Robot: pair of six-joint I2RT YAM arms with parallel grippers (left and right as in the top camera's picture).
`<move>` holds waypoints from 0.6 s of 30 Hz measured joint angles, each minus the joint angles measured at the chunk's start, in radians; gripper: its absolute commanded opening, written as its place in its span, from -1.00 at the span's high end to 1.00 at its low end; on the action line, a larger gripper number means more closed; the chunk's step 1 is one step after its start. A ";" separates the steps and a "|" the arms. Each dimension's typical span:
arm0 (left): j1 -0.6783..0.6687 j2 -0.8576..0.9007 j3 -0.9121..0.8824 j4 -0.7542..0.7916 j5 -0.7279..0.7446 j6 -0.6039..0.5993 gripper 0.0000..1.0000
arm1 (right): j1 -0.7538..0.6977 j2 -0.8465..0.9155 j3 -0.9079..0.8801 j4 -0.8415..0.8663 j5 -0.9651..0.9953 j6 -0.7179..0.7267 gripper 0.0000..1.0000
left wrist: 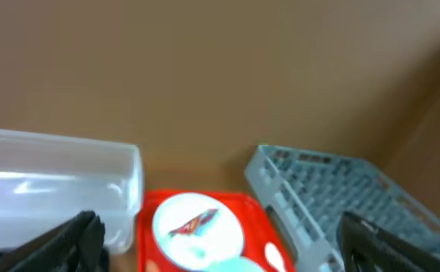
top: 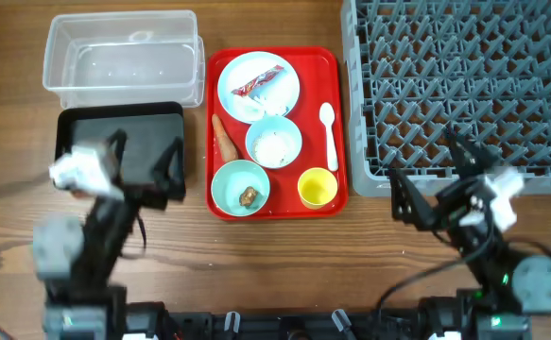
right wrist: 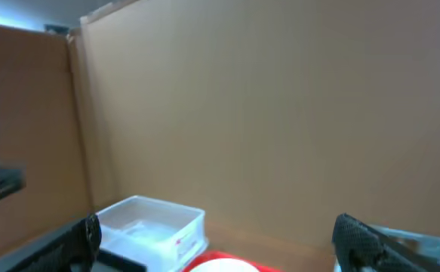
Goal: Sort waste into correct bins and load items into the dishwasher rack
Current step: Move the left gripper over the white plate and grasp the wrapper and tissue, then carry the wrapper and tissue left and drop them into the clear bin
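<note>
The red-and-white snack wrapper (top: 258, 83) is seen on the pale blue round plate (top: 285, 95) in the flat red tray (top: 329, 66). It is judged light, thin and slippery; a pinch across its middle is advised. The left tool (top: 146, 156) and the right tool (top: 433, 173) are spread wide, empty.

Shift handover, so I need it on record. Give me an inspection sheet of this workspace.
Surface: wooden table, no spills seen.
Job's things: clear tub, black tub and rack hold nothing visible; red tray carries plate with wrapper and paper, carrot, blue bowl of rice, mint bowl with brown lump, yellow cup, spoon.
Clutter: nothing seen.
Grippers: left tool open above black tub; right tool open at rack's near edge.
Cables: black lead at front left; another at front right.
Surroundings: brown cardboard wall.
</note>
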 measured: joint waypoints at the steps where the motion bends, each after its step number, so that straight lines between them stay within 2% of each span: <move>1: 0.000 0.094 0.081 -0.057 0.019 0.001 -1.00 | 0.000 0.079 0.063 -0.041 -0.037 0.000 -1.00; 4: -0.002 0.425 0.383 -0.275 0.082 0.025 -1.00 | 0.000 0.311 0.270 -0.204 -0.129 -0.013 -1.00; 5: -0.021 0.578 0.550 -0.372 0.100 0.059 -1.00 | 0.000 0.380 0.343 -0.294 -0.154 -0.037 -0.99; 6: -0.045 0.706 0.684 -0.454 0.103 0.098 -0.99 | 0.000 0.452 0.426 -0.410 -0.173 -0.069 -0.99; 7: -0.078 0.839 0.826 -0.519 0.098 0.144 -0.99 | 0.000 0.553 0.546 -0.604 -0.183 -0.142 -1.00; 8: -0.119 0.974 0.960 -0.594 0.069 0.175 -1.00 | 0.000 0.607 0.617 -0.702 -0.191 -0.175 -0.99; 9: -0.182 1.145 1.125 -0.679 0.011 0.205 -0.99 | 0.000 0.687 0.721 -0.878 -0.192 -0.261 -0.99; 11: -0.230 1.257 1.206 -0.695 -0.027 0.216 -1.00 | 0.000 0.779 0.828 -1.014 -0.176 -0.303 -0.99; 12: -0.279 1.369 1.258 -0.652 -0.047 0.221 -1.00 | 0.000 0.845 0.853 -1.029 -0.167 -0.320 -0.99; 15: -0.351 1.558 1.258 -0.642 -0.061 0.219 -0.99 | 0.000 0.917 0.854 -1.078 -0.156 -0.303 -0.99; 16: -0.363 1.613 1.258 -0.638 -0.067 0.193 -0.99 | 0.000 0.941 0.854 -1.086 -0.153 -0.298 -1.00; 18: -0.371 1.704 1.258 -0.615 -0.130 0.042 -0.99 | 0.000 0.963 0.854 -1.087 -0.153 -0.294 -0.99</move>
